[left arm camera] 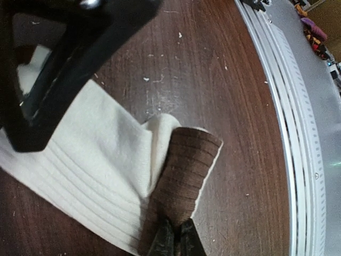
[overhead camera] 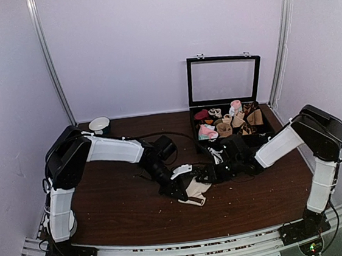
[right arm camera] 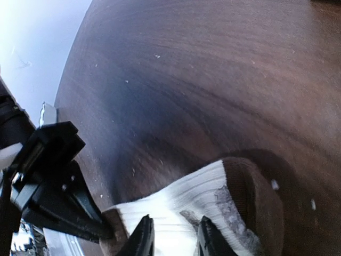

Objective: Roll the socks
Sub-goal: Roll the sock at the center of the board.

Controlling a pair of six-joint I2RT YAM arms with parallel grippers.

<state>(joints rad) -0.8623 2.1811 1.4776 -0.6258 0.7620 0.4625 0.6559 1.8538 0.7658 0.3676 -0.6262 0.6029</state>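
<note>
One sock [overhead camera: 197, 191] lies at the table's middle, white and ribbed with brown ends; I cannot make out a second one. In the left wrist view my left gripper [left arm camera: 173, 238] is shut on the sock's brown end [left arm camera: 186, 168], which is folded up over the white part [left arm camera: 90, 160]. My left gripper [overhead camera: 181, 190] sits at the sock's left side. My right gripper [right arm camera: 175, 238] has its two fingers close around the white ribbed middle of the sock [right arm camera: 197, 200], near the other brown end [right arm camera: 261, 202]. It meets the sock from the right [overhead camera: 205, 174].
A black case [overhead camera: 229, 135] with an open lid stands at the back right, filled with rolled socks, some pink and white [overhead camera: 207, 130]. A small bowl [overhead camera: 99, 124] sits at the back left. The metal rail [left arm camera: 298, 133] runs along the near table edge.
</note>
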